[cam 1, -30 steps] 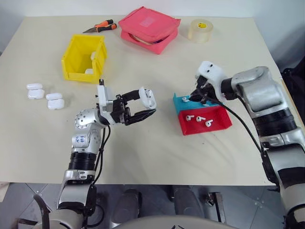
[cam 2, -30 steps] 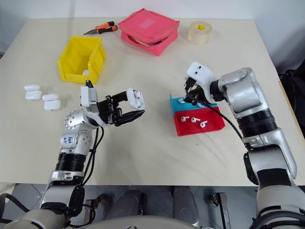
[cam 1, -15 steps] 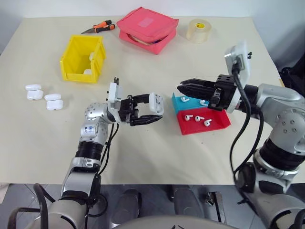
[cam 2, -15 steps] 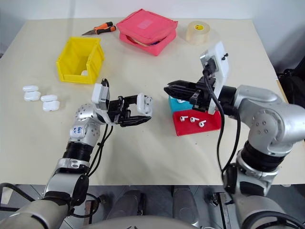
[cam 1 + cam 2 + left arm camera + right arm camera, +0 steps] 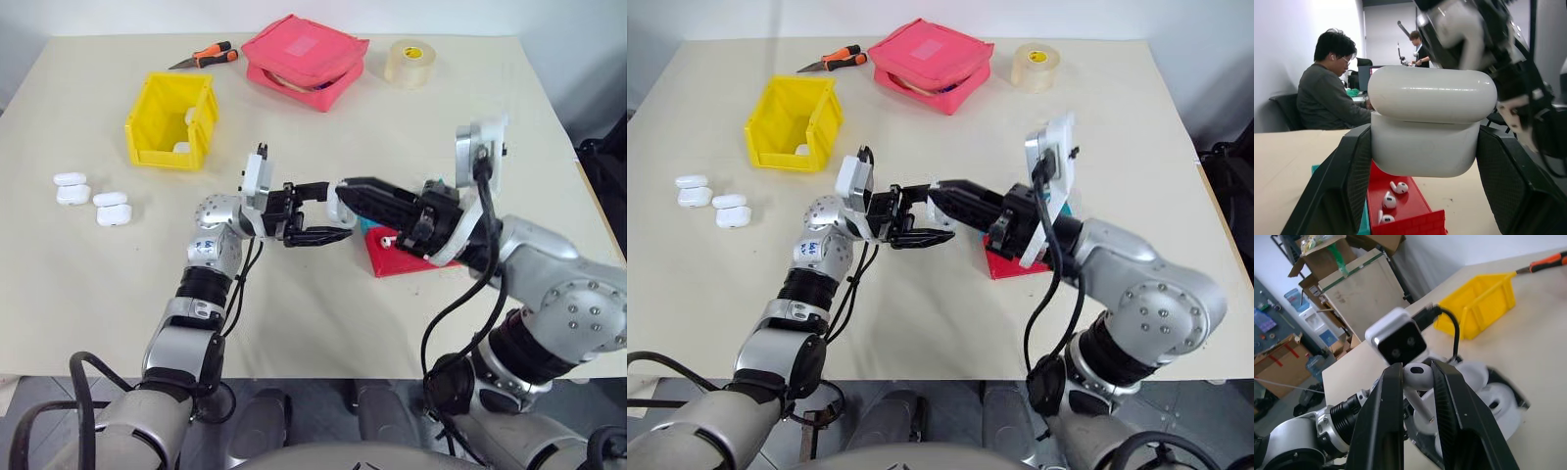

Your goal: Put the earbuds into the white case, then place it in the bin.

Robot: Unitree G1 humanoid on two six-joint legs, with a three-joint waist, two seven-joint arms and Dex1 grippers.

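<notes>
Above the bench (image 5: 88, 284) centre, the left end effector (image 5: 328, 210) grips the white case (image 5: 1432, 122), lid raised; at its 3 o'clock, the right end effector (image 5: 1415, 382) pinches an earbud (image 5: 1416, 377). Bin (image 5: 171, 122) stands at 10 o'clock.

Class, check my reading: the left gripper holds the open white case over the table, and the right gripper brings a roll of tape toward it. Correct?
Not quite. The right gripper pinches an earbud, not a roll of tape, as the right wrist view shows. The tape roll sits at the table's far edge. The rest stands: the left gripper holds the open white case over the table.
</notes>
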